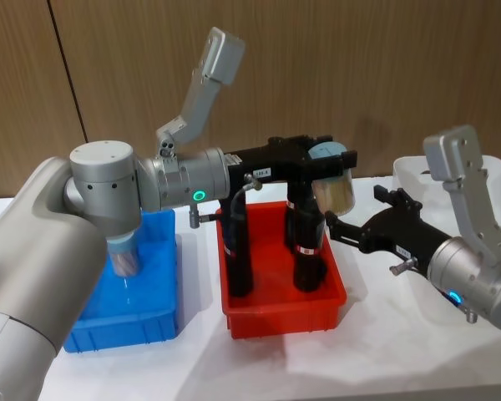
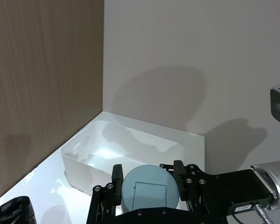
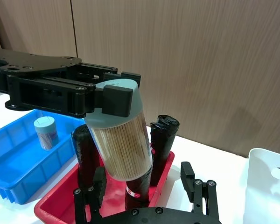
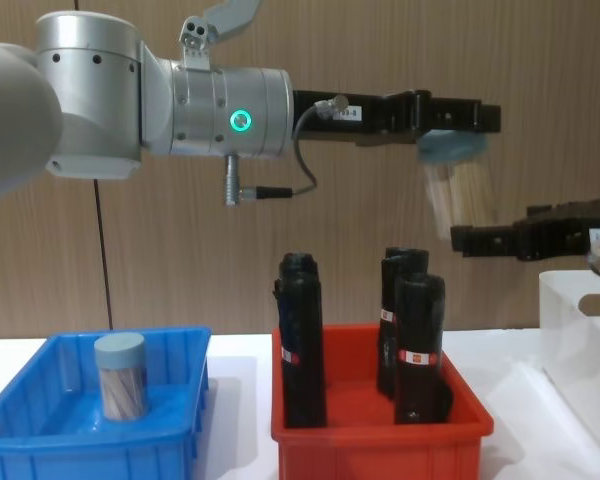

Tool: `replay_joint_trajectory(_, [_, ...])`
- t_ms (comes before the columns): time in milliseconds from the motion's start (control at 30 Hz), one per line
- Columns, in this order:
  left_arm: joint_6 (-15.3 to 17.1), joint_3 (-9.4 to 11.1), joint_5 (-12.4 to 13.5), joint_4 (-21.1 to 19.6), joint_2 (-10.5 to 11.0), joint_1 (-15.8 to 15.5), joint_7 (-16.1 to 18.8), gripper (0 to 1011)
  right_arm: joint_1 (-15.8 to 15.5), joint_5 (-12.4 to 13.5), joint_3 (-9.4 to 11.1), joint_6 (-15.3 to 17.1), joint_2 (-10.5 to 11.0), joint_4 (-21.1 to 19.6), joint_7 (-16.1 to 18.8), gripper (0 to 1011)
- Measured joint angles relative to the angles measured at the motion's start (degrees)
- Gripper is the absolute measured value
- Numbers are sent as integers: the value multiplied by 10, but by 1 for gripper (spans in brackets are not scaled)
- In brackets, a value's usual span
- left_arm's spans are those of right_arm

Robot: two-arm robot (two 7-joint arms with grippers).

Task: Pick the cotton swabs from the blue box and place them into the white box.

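My left gripper (image 1: 330,159) is shut on the pale blue cap of a cotton swabs jar (image 1: 334,190), held tilted in the air above the right end of the red bin. In the left wrist view the cap (image 2: 149,189) sits between the pads. My right gripper (image 1: 363,215) stands open just right of and below the jar (image 3: 123,144), fingers (image 3: 99,184) wide apart and not touching it. A second cotton swabs jar (image 4: 120,375) stands upright in the blue box (image 4: 80,450) at the left. The white box (image 4: 580,320) is at the far right.
A red bin (image 1: 284,313) between the two boxes holds three tall black cylinders (image 1: 238,242) with red-white labels, directly under the left arm. A wooden wall stands behind the table. White tabletop lies in front of the bins.
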Motion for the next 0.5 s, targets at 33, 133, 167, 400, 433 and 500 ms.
replay_joint_trajectory(33, [0, 0, 0, 0, 0, 0, 0, 669, 1, 1, 0, 0, 0, 0, 0, 1002])
replay_joint_trajectory(133, [0, 0, 0, 0, 0, 0, 0, 669, 3, 4, 0, 2, -1, 1, 3, 1002])
replay_joint_trajectory(167, [0, 0, 0, 0, 0, 0, 0, 669, 4, 4, 0, 3, -2, 1, 4, 1002])
replay_joint_trajectory(400, [0, 0, 0, 0, 0, 0, 0, 669, 10, 8, -1, 7, -5, 4, 8, 1002])
replay_joint_trajectory(433, [0, 0, 0, 0, 0, 0, 0, 669, 11, 8, -1, 7, -6, 4, 9, 1002])
replay_joint_trajectory(500, [0, 0, 0, 0, 0, 0, 0, 669, 13, 8, -2, 8, -7, 5, 9, 1002])
